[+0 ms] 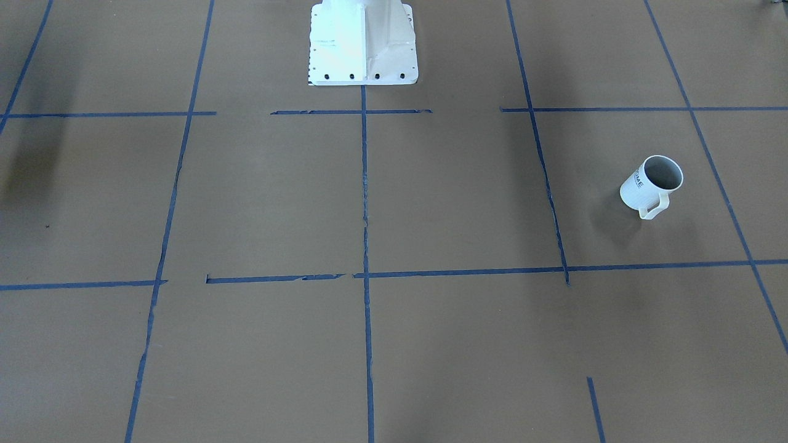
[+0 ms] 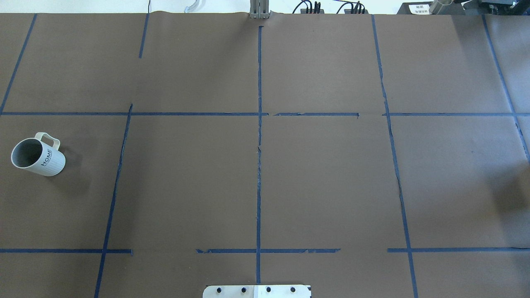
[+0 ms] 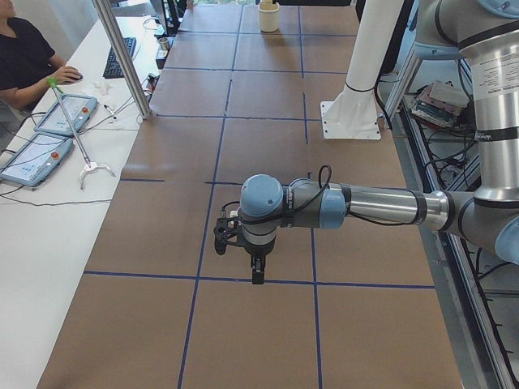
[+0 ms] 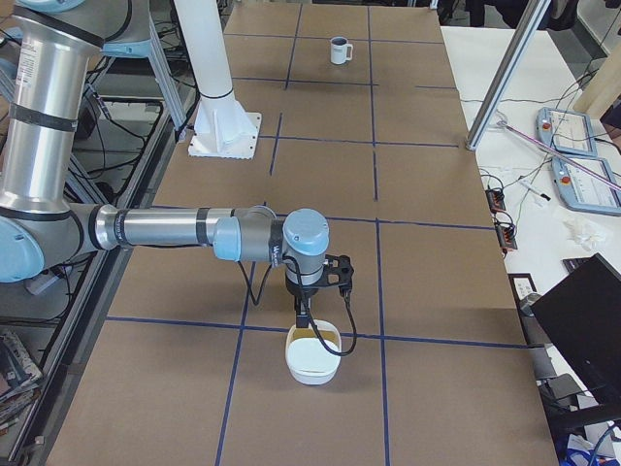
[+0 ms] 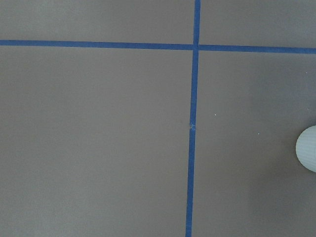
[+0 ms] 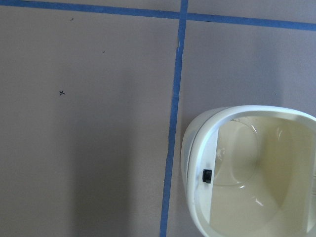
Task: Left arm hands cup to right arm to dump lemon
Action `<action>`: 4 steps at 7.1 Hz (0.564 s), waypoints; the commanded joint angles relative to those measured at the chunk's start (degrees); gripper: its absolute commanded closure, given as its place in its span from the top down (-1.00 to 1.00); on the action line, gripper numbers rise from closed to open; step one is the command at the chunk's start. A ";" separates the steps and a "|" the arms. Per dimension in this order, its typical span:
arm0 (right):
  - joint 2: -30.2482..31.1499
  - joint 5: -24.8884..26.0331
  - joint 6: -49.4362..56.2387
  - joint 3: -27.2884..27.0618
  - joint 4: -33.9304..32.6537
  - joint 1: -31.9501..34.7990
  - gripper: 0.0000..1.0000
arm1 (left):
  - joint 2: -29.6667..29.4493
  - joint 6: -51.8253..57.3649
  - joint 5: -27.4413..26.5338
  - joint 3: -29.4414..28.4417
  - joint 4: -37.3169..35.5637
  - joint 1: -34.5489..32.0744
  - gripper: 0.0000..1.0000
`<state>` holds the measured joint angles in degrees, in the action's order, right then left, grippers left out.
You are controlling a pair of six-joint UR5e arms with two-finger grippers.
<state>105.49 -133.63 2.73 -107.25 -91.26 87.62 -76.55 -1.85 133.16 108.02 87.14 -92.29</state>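
The cup (image 1: pixel 649 184) stands upright on the table (image 1: pixel 431 203), far out on the robot's left side. It is alone in its taped square, mouth up, handle turned toward the operators' side. That suits me: the ribbed wall with the HOME lettering is free for a side grip, and standing upright it keeps whatever it holds. I look for the lemon, but from the front and overhead I see only grey inside. I cannot tell whether it is in there.

The left arm (image 3: pixel 381 207) reaches out level over the table, wrist turned straight down. Its wrist camera catches just a sliver of the cup (image 5: pixel 308 154) at the right edge, so I judge the tool hangs beside the cup, not over it. The left arm's jaws show only in the side view, so I cannot tell how wide they stand. Nothing touches the cup in the overhead view.

At the other end, well apart from the cup, the right arm (image 4: pixel 155 228) hangs the same way, wrist down, above a cream bowl (image 4: pixel 310 375). The bowl sits in the lower right of that wrist camera and looks empty. I take it as the dump target, with the arm parked there to receive the hand-over. The right arm's jaws also show only side-on: cannot tell.

My read is that no pick has been made yet. The left arm first needs to shift across and come down on the cup.
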 commanded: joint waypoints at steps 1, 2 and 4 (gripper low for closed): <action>0.07 -0.92 -0.09 -0.07 0.12 0.01 1.00 | 0.17 0.00 0.00 0.26 0.83 0.70 1.00; 0.07 -0.93 0.00 -0.07 0.21 0.01 1.00 | 0.78 0.09 0.09 0.78 1.09 0.70 1.00; 0.07 -0.93 0.08 -0.16 0.38 0.01 1.00 | 1.23 0.09 0.09 0.61 1.27 0.70 1.00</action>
<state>105.55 -134.53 2.74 -107.34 -90.98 87.63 -75.64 -1.77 133.23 108.58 88.27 -91.62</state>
